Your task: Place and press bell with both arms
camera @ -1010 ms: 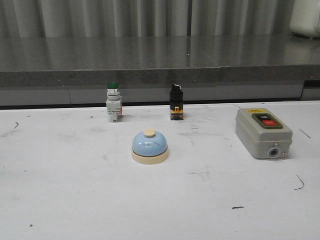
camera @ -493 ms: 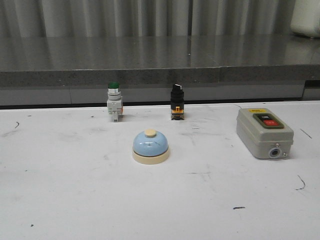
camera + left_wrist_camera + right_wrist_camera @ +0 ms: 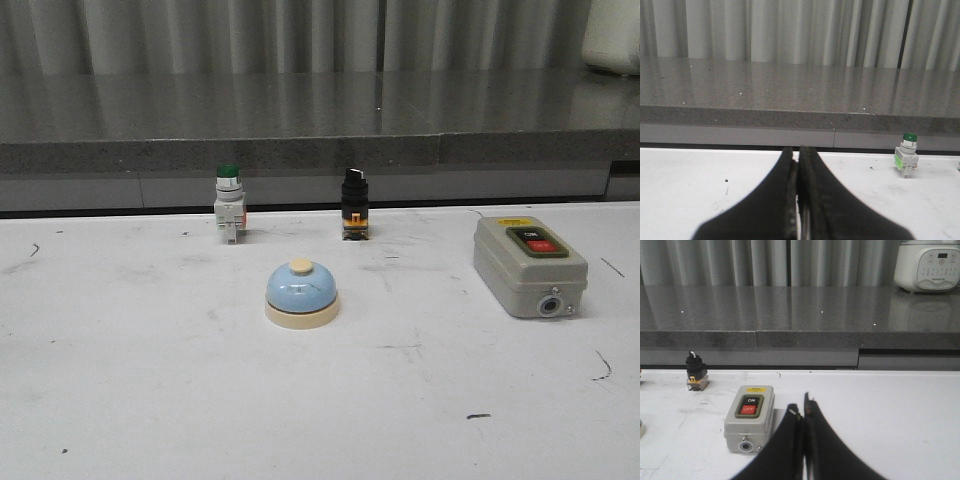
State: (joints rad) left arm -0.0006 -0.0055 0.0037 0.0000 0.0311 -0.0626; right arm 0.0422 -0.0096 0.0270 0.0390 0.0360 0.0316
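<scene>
The light-blue bell (image 3: pixel 301 293) with a cream base and cream top button stands upright on the white table (image 3: pixel 120 380), near its middle. Neither arm shows in the front view. My left gripper (image 3: pixel 798 152) is shut and empty above the table, far from the bell, which is out of the left wrist view. My right gripper (image 3: pixel 802 407) is shut and empty, just right of the grey switch box (image 3: pixel 749 417). Only a cream sliver shows at the edge of the right wrist view (image 3: pixel 641 430).
A green-capped push button (image 3: pixel 228 202) and a black selector switch (image 3: pixel 353 203) stand at the table's back edge. The grey ON/OFF switch box (image 3: pixel 527 265) lies at the right. A grey stone ledge (image 3: pixel 300 120) runs behind, with a white appliance (image 3: pixel 927 265) on it.
The front view has shifted by a pixel or two; the bell and the other objects have not moved on the table.
</scene>
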